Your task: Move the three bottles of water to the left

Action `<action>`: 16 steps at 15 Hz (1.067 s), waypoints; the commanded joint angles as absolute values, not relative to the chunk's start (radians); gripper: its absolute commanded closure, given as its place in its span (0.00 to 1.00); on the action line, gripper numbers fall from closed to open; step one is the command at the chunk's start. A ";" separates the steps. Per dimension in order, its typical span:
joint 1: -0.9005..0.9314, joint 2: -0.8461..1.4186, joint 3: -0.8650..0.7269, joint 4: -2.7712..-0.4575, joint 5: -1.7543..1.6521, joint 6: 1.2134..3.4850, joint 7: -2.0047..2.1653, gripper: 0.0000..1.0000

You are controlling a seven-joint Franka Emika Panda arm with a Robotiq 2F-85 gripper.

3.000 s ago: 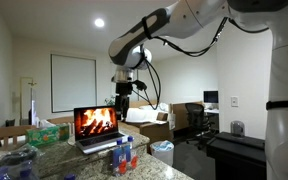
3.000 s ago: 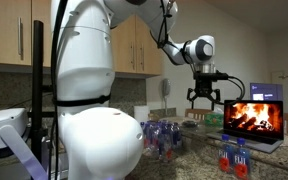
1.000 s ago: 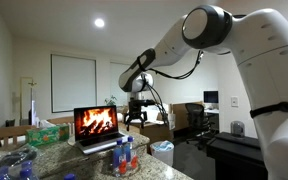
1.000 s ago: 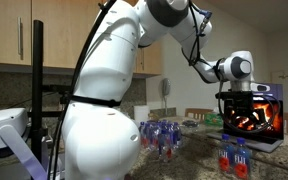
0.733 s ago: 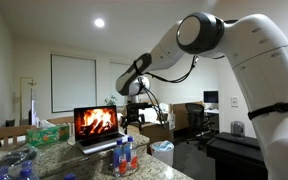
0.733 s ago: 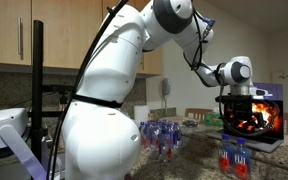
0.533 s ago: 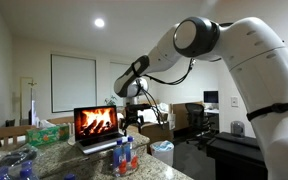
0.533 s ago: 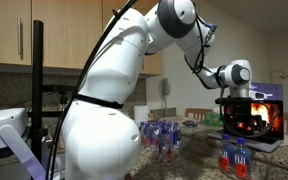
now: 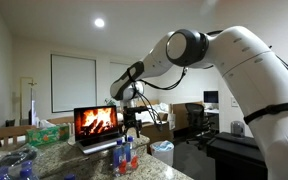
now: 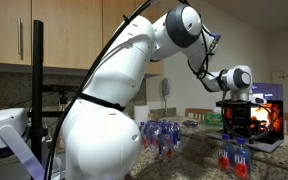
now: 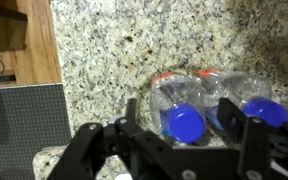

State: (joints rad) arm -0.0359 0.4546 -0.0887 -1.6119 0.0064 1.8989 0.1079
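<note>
The three bottles of water (image 9: 124,156) stand close together on the granite counter, clear with blue tops and red bands; they also show in an exterior view (image 10: 234,158). In the wrist view I look down on them: one blue top (image 11: 186,124) lies between my fingers and a second top (image 11: 268,112) sits to the right. My gripper (image 11: 192,126) is open and straddles the first bottle's top without touching it. In both exterior views the gripper (image 9: 131,128) (image 10: 236,126) hangs just above the group.
An open laptop (image 9: 96,126) showing a fire stands right behind the bottles, also in an exterior view (image 10: 270,114). A wrapped pack of bottles (image 10: 164,137) and a green tissue box (image 9: 49,131) sit further along the counter (image 11: 104,50).
The gripper has come down and moved over the bottles, from beside the laptop screen to just above the blue tops. The bottles have not moved.
</note>
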 commanded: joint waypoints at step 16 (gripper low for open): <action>-0.032 0.396 -0.086 -1.553 -0.112 1.778 0.076 0.85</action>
